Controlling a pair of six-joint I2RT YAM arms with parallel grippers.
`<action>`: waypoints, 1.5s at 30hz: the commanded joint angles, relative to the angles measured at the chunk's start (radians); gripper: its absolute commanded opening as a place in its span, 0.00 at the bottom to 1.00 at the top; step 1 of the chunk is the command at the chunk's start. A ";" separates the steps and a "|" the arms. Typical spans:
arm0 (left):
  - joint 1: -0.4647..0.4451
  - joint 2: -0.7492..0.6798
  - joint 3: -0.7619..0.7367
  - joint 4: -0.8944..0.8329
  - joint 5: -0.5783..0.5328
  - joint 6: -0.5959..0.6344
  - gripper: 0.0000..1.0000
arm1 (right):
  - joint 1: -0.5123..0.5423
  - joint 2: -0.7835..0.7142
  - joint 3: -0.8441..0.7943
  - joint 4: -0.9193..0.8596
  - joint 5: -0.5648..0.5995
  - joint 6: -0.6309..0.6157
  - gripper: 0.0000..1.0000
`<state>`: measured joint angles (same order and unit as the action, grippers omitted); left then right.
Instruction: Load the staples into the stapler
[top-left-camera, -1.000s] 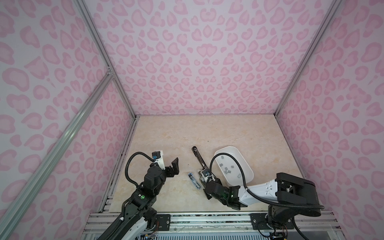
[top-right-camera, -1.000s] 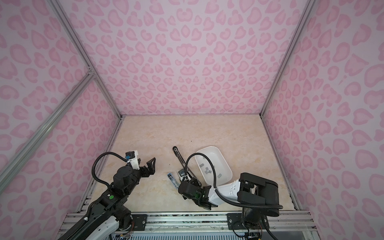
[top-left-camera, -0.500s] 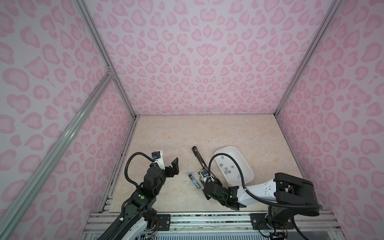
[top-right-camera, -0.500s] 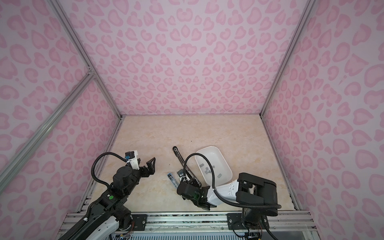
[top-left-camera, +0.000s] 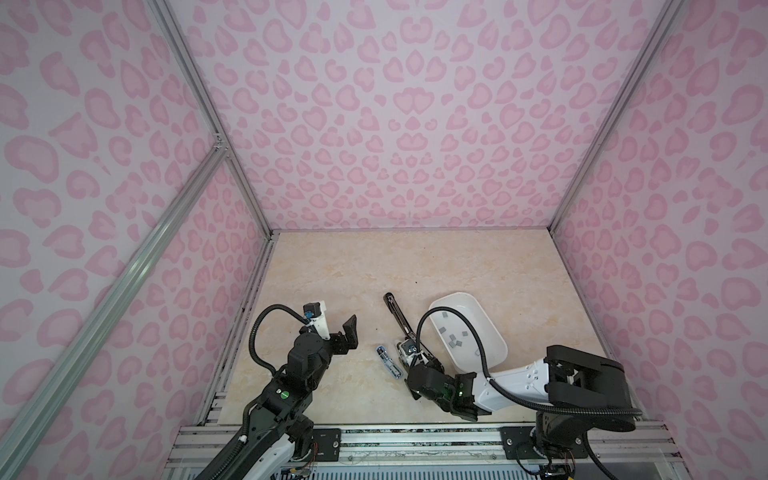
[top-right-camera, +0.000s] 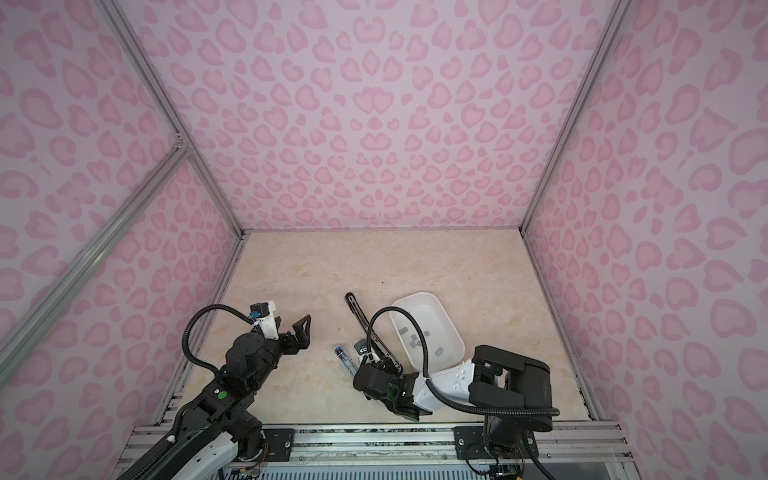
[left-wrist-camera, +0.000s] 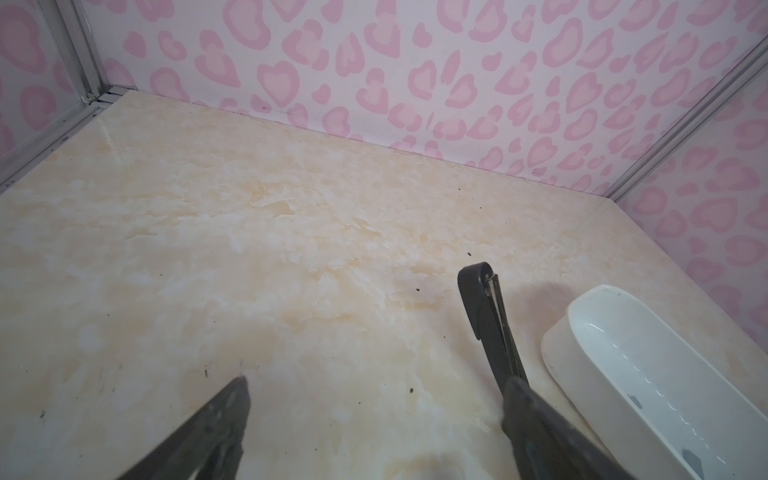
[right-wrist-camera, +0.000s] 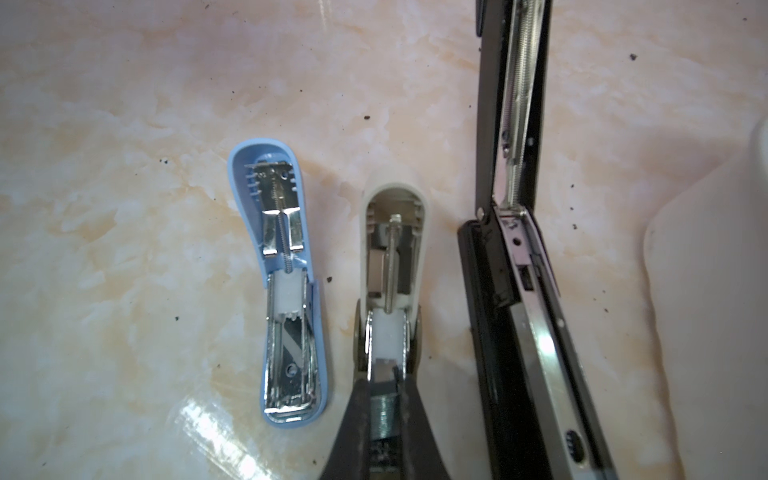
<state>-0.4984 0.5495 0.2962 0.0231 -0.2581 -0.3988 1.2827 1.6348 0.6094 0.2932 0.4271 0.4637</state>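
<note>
While the right hand (right-wrist-camera: 383, 384) is clamped on staples (right-wrist-camera: 384, 411) over the white stapler (right-wrist-camera: 392, 249) (seating unconfirmed), the rest lie in the tray (top-left-camera: 490, 328); the left hand (left-wrist-camera: 374, 395) stands apart, empty.

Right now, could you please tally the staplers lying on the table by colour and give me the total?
Blue stapler: 1
White stapler: 1
Black stapler: 1
Total: 3
</note>
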 joint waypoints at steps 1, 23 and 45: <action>0.001 -0.002 0.005 0.024 -0.002 0.004 0.96 | 0.001 0.008 0.000 -0.005 0.019 0.007 0.04; 0.001 -0.002 0.004 0.025 0.000 0.003 0.96 | 0.012 -0.001 0.003 -0.052 0.052 0.027 0.04; 0.001 -0.001 0.006 0.025 -0.002 0.004 0.96 | 0.028 -0.069 -0.006 -0.060 0.066 0.013 0.32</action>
<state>-0.4984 0.5476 0.2962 0.0231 -0.2581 -0.3988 1.3079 1.5810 0.6094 0.2398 0.4706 0.4850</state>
